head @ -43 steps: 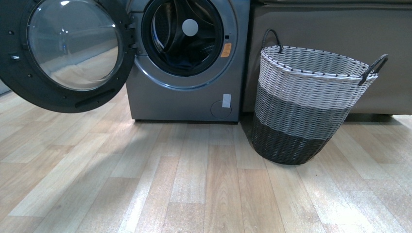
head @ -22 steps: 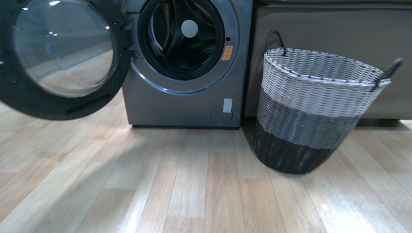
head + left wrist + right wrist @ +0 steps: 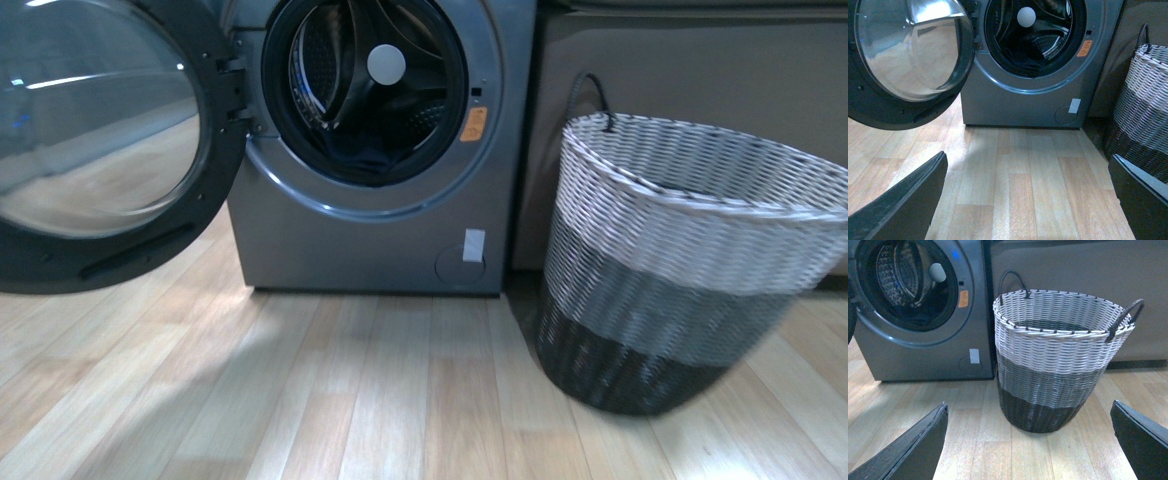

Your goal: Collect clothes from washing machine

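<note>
Down low, facing washing machine [image 3: 370,240], porthole uncovered. Left fingers [image 3: 908,200] spread wide, nothing between them, touching nothing. Right fingers [image 3: 908,445] likewise wide apart, empty. Clothes [image 3: 365,155] lie dark blue at bottom of drum, well beyond both pairs of fingers. Door [image 3: 90,140] swung out to left. Woven basket [image 3: 690,250] stands on wood floor [image 3: 380,400] just right of machine, ahead of right fingers.

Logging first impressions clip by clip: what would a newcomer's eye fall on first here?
The grey washing machine fills the upper left of the front view, its round door swung wide open to the left. Dark clothes lie low in its drum. To the right, on the wood floor, stands a tall woven basket, banded white, grey and black.
</note>
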Available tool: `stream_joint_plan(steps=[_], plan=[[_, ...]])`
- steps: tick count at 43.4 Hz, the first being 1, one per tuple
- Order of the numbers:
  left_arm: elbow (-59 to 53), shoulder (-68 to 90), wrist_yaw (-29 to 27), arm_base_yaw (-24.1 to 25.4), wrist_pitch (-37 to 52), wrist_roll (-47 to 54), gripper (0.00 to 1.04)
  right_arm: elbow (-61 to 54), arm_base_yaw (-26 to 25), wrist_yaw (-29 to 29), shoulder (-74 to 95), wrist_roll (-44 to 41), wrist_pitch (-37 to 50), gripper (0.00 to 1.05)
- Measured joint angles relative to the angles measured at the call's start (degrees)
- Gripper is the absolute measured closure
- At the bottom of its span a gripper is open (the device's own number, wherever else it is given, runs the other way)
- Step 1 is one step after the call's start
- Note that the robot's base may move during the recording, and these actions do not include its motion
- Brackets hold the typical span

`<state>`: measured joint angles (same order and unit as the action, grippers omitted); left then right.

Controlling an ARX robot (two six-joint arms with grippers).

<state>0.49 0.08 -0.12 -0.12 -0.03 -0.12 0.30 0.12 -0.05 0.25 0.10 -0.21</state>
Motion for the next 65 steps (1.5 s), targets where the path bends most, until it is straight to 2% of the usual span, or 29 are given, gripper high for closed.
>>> stream_joint_plan(steps=[65], plan=[[0.0, 0.0, 0.1, 0.0, 0.0, 0.0, 0.06, 0.0, 0.0, 0.0, 0.0, 0.0, 0.0, 0.08]])
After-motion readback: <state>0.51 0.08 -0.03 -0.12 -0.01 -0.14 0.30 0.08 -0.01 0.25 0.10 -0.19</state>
